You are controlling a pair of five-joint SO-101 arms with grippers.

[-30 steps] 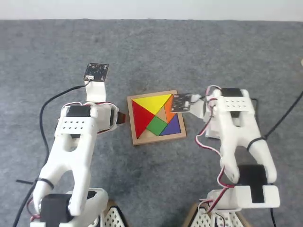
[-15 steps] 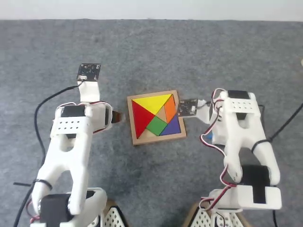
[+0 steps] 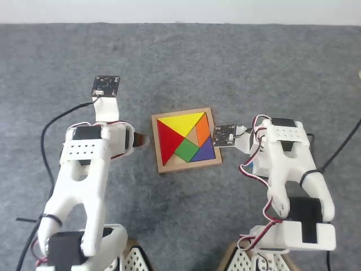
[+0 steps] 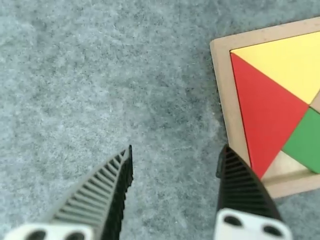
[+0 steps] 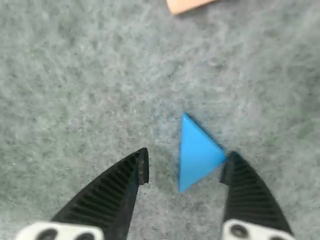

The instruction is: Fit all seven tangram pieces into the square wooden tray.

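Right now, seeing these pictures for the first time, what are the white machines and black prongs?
Two robot arms, left arm and right arm, stand on a grey mat. One picture looks down from above; the others come from cameras on each wrist, so the black prongs are that arm's own gripper. Between the arms lies a wooden tray of coloured puzzle pieces. The left gripper is open beside the tray, holding nothing. The right gripper is open around a blue triangle lying on the mat.
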